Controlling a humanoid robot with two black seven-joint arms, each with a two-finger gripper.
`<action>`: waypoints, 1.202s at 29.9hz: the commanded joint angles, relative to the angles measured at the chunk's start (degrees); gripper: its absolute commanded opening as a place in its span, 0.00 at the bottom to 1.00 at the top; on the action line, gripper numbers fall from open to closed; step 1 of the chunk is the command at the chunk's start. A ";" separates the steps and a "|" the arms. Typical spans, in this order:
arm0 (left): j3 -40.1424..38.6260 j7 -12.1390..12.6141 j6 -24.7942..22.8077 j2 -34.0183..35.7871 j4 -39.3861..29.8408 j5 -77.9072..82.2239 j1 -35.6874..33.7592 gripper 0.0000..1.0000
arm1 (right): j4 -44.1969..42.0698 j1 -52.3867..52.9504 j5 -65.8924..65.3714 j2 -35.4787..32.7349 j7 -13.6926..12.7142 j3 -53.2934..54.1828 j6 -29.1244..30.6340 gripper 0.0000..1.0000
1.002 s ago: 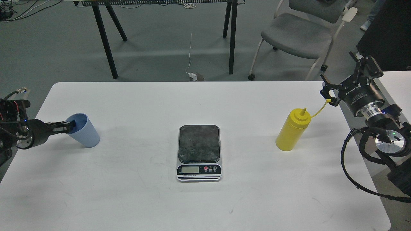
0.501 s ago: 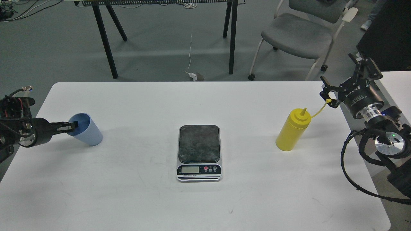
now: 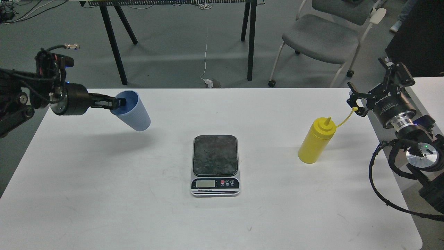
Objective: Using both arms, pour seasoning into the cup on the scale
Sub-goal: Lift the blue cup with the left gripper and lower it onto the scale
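My left gripper [image 3: 118, 102] is shut on the rim of the light blue ribbed cup [image 3: 133, 113], one finger inside it, and holds it tilted in the air above the table's left part, left of and beyond the scale [image 3: 215, 165]. The scale lies flat at the table's middle with a bare dark platform. The yellow seasoning bottle [image 3: 315, 143] stands upright at the right, its tethered cap hanging off toward my right gripper [image 3: 371, 85]. That gripper is open and empty, up and to the right of the bottle, apart from it.
The white table [image 3: 138, 208] ends at its right edge close to my right arm. Beyond the far edge are black table legs [image 3: 112, 41], a grey chair [image 3: 322, 36] and a white cable on the floor.
My left gripper has lifted the cup off the table and carried it up and to the right, toward the scale. The right arm has barely moved. The bottle and scale are unmoved.
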 commanded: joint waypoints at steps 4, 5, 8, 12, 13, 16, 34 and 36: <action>0.03 0.00 -2.52 -7.89 -0.57 7.62 -4.81 0.04 | -0.11 -0.43 0.00 -0.02 0.20 0.04 0.00 0.99; 0.03 0.00 -2.52 -9.21 -0.57 8.77 -4.90 0.04 | -0.11 -0.51 0.00 -0.02 0.11 0.04 0.00 0.99; 0.03 0.00 -2.52 -13.78 -0.57 11.94 -5.16 0.05 | -0.11 -0.52 0.00 -0.02 0.20 0.04 0.00 0.99; 0.03 0.00 -2.52 -18.88 -0.93 12.82 -5.69 0.05 | -0.11 -0.51 0.00 -0.02 0.20 0.13 0.00 0.99; 0.03 0.00 -2.52 -19.59 -0.93 13.09 -5.69 0.06 | -0.11 -0.52 0.00 -0.11 0.20 0.13 0.00 0.99; 0.47 0.00 -2.52 -21.26 -0.93 15.19 -5.52 0.07 | -0.11 -0.60 0.00 -0.28 0.20 0.13 0.00 0.99; 4.33 0.00 -2.52 -24.78 -0.14 16.69 -4.37 0.07 | -0.11 -1.22 0.00 0.07 0.20 0.13 0.00 0.99; 4.34 0.00 -2.52 -25.39 -0.13 16.60 -4.46 0.08 | -0.11 -1.31 0.00 0.07 0.20 0.13 0.00 0.99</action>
